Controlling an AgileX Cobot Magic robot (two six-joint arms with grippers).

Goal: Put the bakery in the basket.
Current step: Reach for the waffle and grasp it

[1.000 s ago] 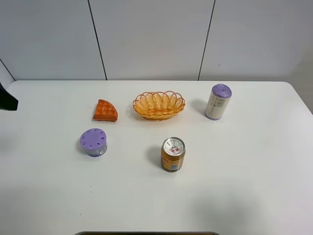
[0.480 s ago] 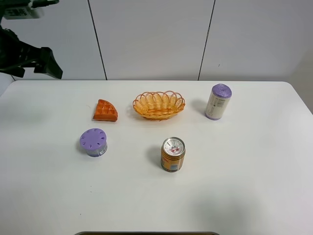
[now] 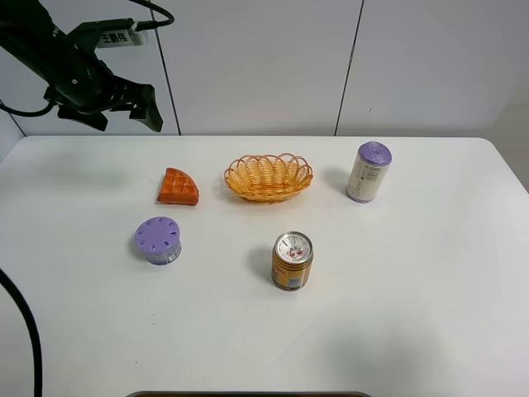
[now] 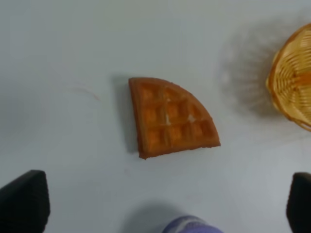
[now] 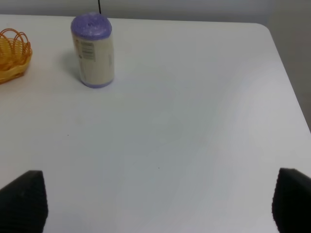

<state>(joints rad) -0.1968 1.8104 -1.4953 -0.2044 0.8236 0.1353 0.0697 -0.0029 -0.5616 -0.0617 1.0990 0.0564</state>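
Observation:
The bakery, an orange-brown waffle wedge (image 3: 178, 187), lies flat on the white table (image 3: 413, 289), left of the basket (image 3: 269, 176), an empty orange-yellow wicker oval. My left gripper (image 3: 124, 116) hangs open, high above the table's back left and apart from the waffle. In the left wrist view the waffle (image 4: 170, 119) lies between and beyond the open left gripper (image 4: 161, 206), with the basket's rim (image 4: 294, 82) at the side. My right gripper (image 5: 156, 200) is open and empty over bare table; it does not show in the exterior view.
A purple-capped white cylinder (image 3: 369, 171) stands right of the basket and also shows in the right wrist view (image 5: 92, 51). An orange-gold drink can (image 3: 293, 260) stands in front of the basket. A purple-lidded jar (image 3: 158, 240) sits in front of the waffle.
My left arm has swung in from the left edge, slightly down and to the right, to above the table's back left. The objects on the table have not moved.

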